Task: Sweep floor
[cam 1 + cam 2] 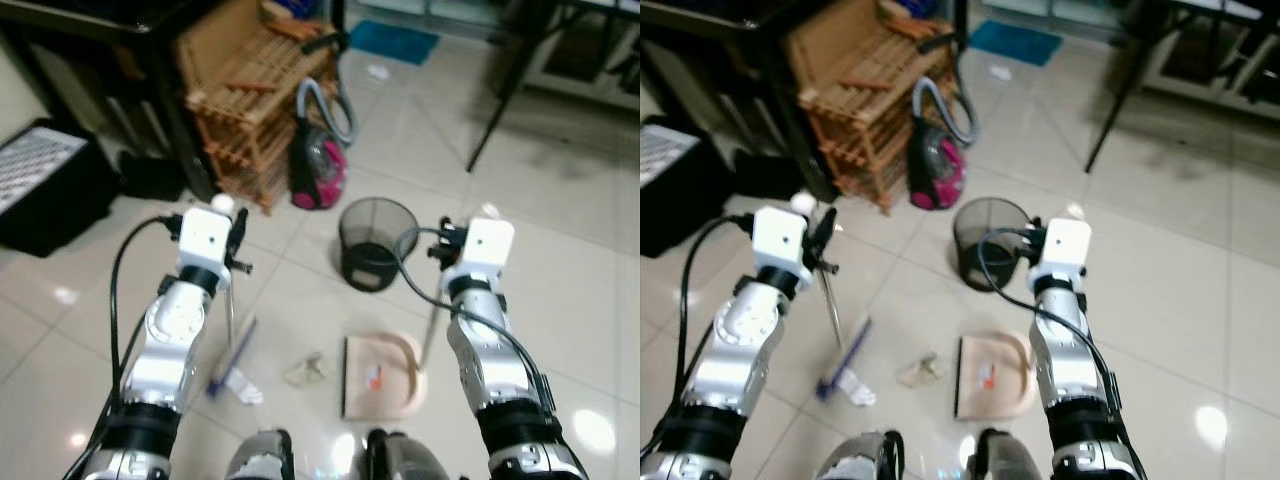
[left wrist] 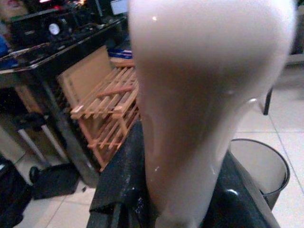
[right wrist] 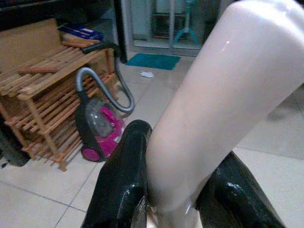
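L gripper (image 1: 236,232) clamps the broom (image 1: 231,362) upright w/ bristles just left of the debris (image 1: 308,371), R gripper (image 1: 447,243) clamps the dustpan (image 1: 384,375) handle, pan mouth just right of debris, prob to catch it.

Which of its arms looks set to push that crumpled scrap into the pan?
Probably the left. Its tool grips the broom, whose bristles rest on the floor just left of the scrap. The right tool holds the dustpan, on the scrap's other side.
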Robot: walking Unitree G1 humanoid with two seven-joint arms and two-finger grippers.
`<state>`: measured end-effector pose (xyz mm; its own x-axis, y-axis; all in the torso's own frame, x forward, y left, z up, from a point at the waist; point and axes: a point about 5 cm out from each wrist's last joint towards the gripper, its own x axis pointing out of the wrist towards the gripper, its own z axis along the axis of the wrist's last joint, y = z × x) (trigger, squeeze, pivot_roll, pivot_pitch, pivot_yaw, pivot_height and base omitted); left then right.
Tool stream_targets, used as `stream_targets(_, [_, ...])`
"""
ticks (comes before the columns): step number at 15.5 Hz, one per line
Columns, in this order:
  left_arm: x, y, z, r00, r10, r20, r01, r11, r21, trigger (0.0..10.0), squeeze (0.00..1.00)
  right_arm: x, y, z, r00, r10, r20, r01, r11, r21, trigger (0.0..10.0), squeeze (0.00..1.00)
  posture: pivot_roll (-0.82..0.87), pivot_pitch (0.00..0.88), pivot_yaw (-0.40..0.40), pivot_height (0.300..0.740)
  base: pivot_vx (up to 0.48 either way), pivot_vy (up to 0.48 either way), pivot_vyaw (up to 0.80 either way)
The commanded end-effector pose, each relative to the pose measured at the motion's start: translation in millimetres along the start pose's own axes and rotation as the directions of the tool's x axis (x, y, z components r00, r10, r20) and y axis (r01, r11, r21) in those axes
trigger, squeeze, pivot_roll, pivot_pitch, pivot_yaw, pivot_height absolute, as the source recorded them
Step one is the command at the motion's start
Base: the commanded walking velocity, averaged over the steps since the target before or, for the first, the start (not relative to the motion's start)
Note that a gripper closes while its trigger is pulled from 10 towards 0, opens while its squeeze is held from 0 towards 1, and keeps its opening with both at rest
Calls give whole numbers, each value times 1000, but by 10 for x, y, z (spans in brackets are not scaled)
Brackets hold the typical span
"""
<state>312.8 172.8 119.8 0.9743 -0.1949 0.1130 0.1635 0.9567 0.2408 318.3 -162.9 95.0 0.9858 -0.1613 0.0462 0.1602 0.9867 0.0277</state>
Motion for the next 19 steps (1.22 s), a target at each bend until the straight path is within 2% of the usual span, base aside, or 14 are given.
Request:
stream_targets(1, [-7, 2, -2, 1000, 3, 21, -3, 1000, 8, 10000, 0, -9, -52, -24, 998, -55, 13, 55, 998, 15, 10000, 0, 38, 186, 29, 740, 0, 0, 0])
stream_targets(6, [60, -30, -38, 999, -12, 51, 10, 999, 31, 10000, 0, -2, -12, -70, 998, -57, 23, 57, 998, 4, 10000, 0, 45, 206, 31, 740, 0, 0, 0])
stream_targets(11, [181, -252, -51, 994, -68, 87, 70, 997, -19, 10000, 0, -48, 102, -182, 999, -44, 12, 44, 999, -29, 10000, 0, 50, 218, 46, 740, 0, 0, 0])
stream_targets(14, [213, -481, -122, 996, -54, 68, 64, 985, -163, 10000, 0, -112, 199, -260, 1000, -26, -9, 26, 1000, 1, 10000, 0, 46, 214, 43, 740, 0, 0, 0])
stream_targets(15, [254, -563, -86, 997, -37, 74, 56, 959, -277, 10000, 0, -120, 216, -271, 1000, -20, -12, 20, 1000, 19, 10000, 0, 44, 214, 42, 740, 0, 0, 0])
stream_targets(16, [290, -622, -30, 995, -34, 95, 65, 934, -350, 10000, 0, -123, 224, -274, 1000, -18, -13, 18, 999, 28, 10000, 0, 45, 212, 42, 740, 0, 0, 0])
stream_targets(19, [357, -662, 82, 989, -31, 142, 91, 896, -434, 10000, 0, -105, 214, -274, 1000, -24, -17, 25, 998, 62, 10000, 0, 45, 197, 46, 740, 0, 0, 0])
